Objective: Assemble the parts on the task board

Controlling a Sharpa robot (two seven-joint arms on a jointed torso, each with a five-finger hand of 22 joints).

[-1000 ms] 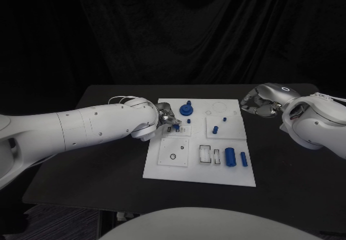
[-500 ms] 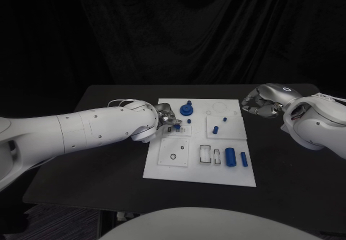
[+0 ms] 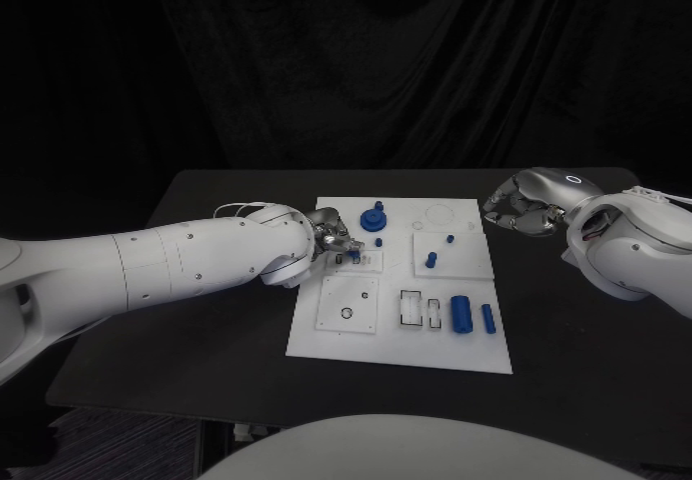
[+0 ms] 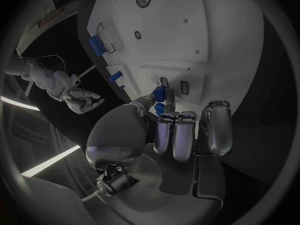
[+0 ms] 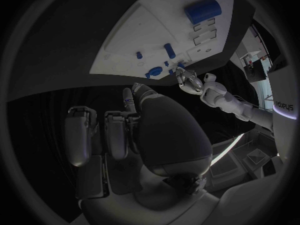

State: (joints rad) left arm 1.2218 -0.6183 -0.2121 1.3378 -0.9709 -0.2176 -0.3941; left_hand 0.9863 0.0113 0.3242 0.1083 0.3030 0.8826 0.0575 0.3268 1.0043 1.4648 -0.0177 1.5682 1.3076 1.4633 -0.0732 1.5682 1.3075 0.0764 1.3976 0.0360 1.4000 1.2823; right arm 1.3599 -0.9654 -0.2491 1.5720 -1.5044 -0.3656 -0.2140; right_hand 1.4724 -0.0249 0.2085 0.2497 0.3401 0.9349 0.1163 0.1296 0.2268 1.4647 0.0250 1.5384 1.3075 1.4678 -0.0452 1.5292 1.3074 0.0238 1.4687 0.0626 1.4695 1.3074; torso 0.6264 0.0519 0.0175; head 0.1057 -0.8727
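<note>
Insertion step: small blue plastic peg (image 3: 353, 256) pinched in silver left hand (image 3: 330, 240) over slotted square of white task board (image 3: 404, 350), needing alignment then downward press; right hand (image 3: 519, 211) curled, holding nothing, beside board.

We see two bulky, glossy white arms, their shells dotted with small dark screws; a thin white cable loops just behind the left hand (image 3: 329, 238); each hand is silver metal, the right hand (image 3: 522, 208) with rounded, segmented fingers and a domed back.
</note>
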